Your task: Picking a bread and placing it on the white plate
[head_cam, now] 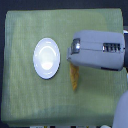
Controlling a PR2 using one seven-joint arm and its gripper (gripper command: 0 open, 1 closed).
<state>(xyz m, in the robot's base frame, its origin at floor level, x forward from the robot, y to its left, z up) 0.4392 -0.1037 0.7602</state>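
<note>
**Bread under the gripper, white plate waiting beside it**

A table covered in a yellow-green cloth [30, 95] fills the overhead exterior view, with a dark border around its edges. On the cloth, toward the exterior view's left, the white plate [46, 58] is seen: oval, glossy and bare, with a faintly raised rim.

From the exterior view's right a bulky grey arm housing reaches in over the cloth. The gripper [71, 61] is hidden beneath this housing, so its fingers are not shown, and whether they are spread, closed or clamped on the loaf cannot be told. The bread [74, 77], golden-brown and narrow, is seen only in part: its tapered lower end sticks out from under the housing toward the bottom of the view, while its upper part is covered. Whether the loaf lies on the cloth or is lifted off it cannot be judged from above.

The step in hand is judged to be the grasp of the bread, or the very start of its carry. To do it well, the loaf should be held across its narrow width, close to its middle, so that neither tapered end droops or swings. A gentle squeeze is advised, since bread is likely to crush. The plate lies just beyond the fingers toward the exterior view's left, so only a short sideways carry is needed. The loaf should be centred over the plate before release, because it looks about as long as the plate is wide.
</note>
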